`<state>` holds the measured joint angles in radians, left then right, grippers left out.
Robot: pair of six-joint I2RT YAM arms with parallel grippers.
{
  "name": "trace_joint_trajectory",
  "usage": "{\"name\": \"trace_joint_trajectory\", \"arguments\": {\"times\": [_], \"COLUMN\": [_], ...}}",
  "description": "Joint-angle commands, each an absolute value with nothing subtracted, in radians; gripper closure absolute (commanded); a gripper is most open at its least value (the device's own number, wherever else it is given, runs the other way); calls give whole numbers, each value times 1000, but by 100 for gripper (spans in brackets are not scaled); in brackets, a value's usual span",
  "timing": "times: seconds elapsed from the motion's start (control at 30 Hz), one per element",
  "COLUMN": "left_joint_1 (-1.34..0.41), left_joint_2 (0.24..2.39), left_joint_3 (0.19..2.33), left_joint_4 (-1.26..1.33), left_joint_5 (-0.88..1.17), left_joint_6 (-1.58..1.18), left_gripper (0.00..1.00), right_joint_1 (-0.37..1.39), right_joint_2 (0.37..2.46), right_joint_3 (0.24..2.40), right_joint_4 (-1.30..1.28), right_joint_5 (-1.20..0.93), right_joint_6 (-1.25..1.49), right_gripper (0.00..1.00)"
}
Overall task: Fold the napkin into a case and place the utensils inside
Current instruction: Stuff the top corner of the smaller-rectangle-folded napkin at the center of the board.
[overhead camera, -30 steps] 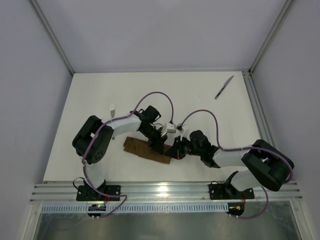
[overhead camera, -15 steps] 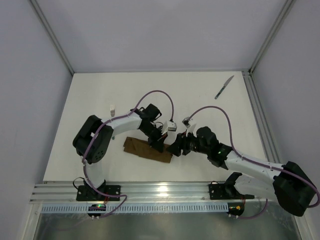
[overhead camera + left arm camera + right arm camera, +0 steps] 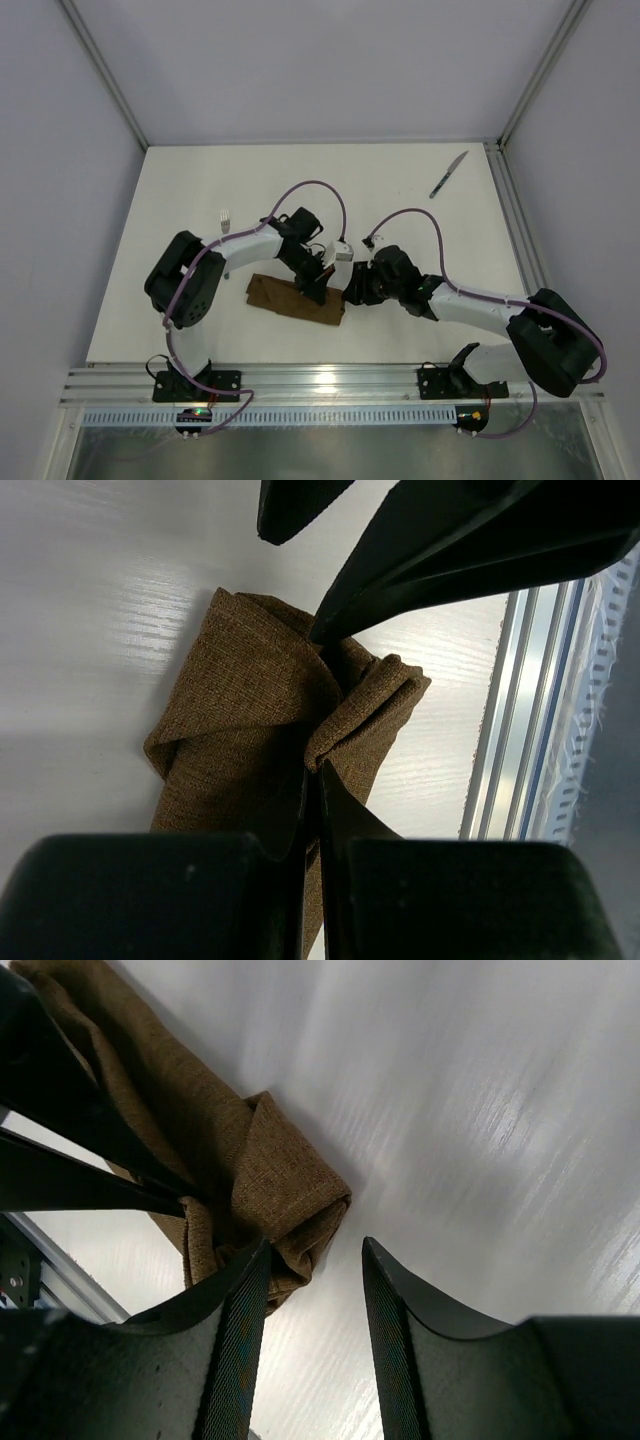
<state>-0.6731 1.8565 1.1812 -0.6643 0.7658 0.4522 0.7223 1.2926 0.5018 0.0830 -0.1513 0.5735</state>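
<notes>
We are at the folding step: left fingers clamped on the napkin, right fingers apart beside its end, which they should grasp next.

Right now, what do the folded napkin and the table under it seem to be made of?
The folded napkin looks like woven cloth, matte brown: a coarse linen-like weave and soft creases show, though the fibre is unclear. The table looks like hard white board with a faint grain and soft sheen, perhaps laminate or painted wood.
</notes>
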Motion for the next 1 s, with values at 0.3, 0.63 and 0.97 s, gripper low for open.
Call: {"name": "trace_joint_trajectory", "arguments": {"times": [0.3, 0.63, 0.97], "left_joint_1": [-672, -672, -608], "left_joint_2": [1812, 1793, 1896], "left_joint_3": [1164, 1187, 1292], "left_joint_4": [-657, -705, -1020], "left_joint_5": [764, 770, 795], "left_joint_6": [428, 434, 396], "left_gripper": [100, 100, 100], "right_joint_1": [719, 719, 719], "right_joint_2": [1437, 1500, 1494], "right_joint_3": [469, 462, 454], "right_joint_4": [317, 348, 351], "right_joint_5": [-239, -239, -221], "right_joint_6": [666, 672, 670], "right_gripper": [54, 96, 96]}}
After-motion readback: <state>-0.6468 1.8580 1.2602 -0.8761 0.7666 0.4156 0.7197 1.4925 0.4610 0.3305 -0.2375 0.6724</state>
